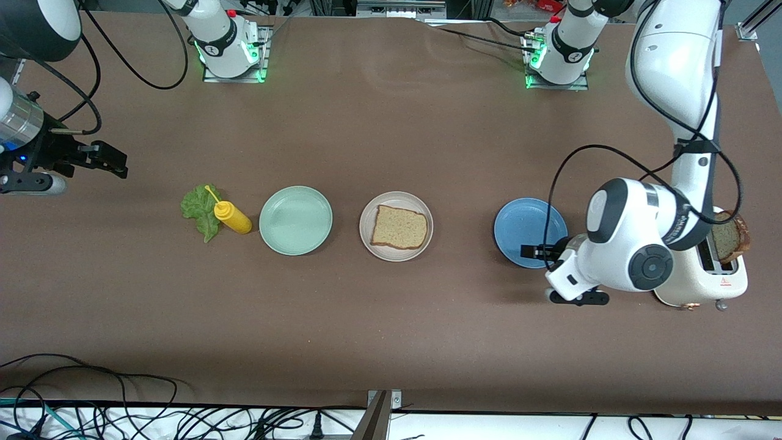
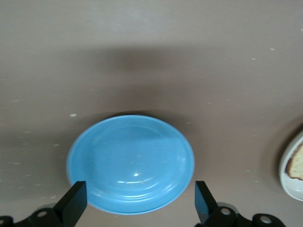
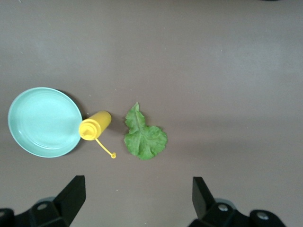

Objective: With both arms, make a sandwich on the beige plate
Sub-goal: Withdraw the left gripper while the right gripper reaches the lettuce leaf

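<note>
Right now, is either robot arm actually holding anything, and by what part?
Nothing is held. The left end effector hangs open over the blue plate; the right end effector is open and empty over bare table near the lettuce leaf.

Seen from the right wrist camera, the right gripper [image 3: 137, 201] hangs over the brown bench [image 3: 213, 61], its two black fingers [image 3: 71, 196] spread wide with nothing between them. Below are a ruffled green lettuce leaf [image 3: 144, 137], a yellow squeeze bottle [image 3: 94, 125] standing upright just beside the leaf, and a mint green plate [image 3: 42, 120], whose rim the bottle stands just clear of.
</note>
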